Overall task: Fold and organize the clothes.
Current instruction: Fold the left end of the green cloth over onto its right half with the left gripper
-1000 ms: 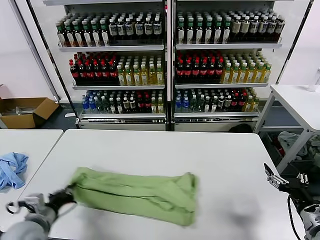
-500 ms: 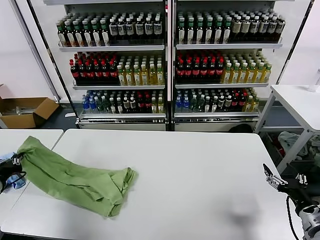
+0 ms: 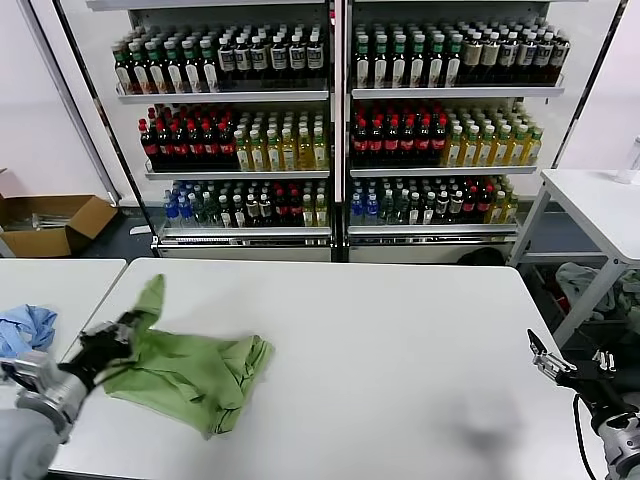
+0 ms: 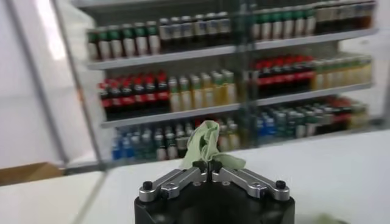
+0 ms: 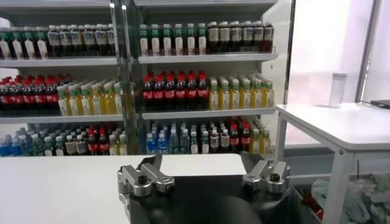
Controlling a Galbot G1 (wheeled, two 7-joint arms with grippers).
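The tabletop point(image 3: 400, 330) is white and wide, with drink shelves point(image 3: 330, 130) behind it. On its left part lies the shirt point(image 3: 195, 370), a light green one, bunched and loosely doubled over, its right end crumpled near the tabletop's middle and one corner raised toward the left edge. A blue cloth point(image 3: 25, 335) sits apart on the neighbouring surface to the left.

The left end effector point(image 3: 118, 335) is at the tabletop's left edge, its fingers pressed together on that raised corner; in the left wrist view the green fabric stands up pinched between the closed tips point(image 4: 210, 167). The left arm reaches in low from the near-left corner, forearm angled up and inward toward the shirt.

The step in hand looks like carrying this corner across to make a fold. To do it well, the grip should stay firm, the corner should travel high enough to let the cloth drape flat, and land squarely on the opposite edge.

The right end effector point(image 3: 545, 352) waits off the tabletop's right edge, fingers apart, holding nothing.
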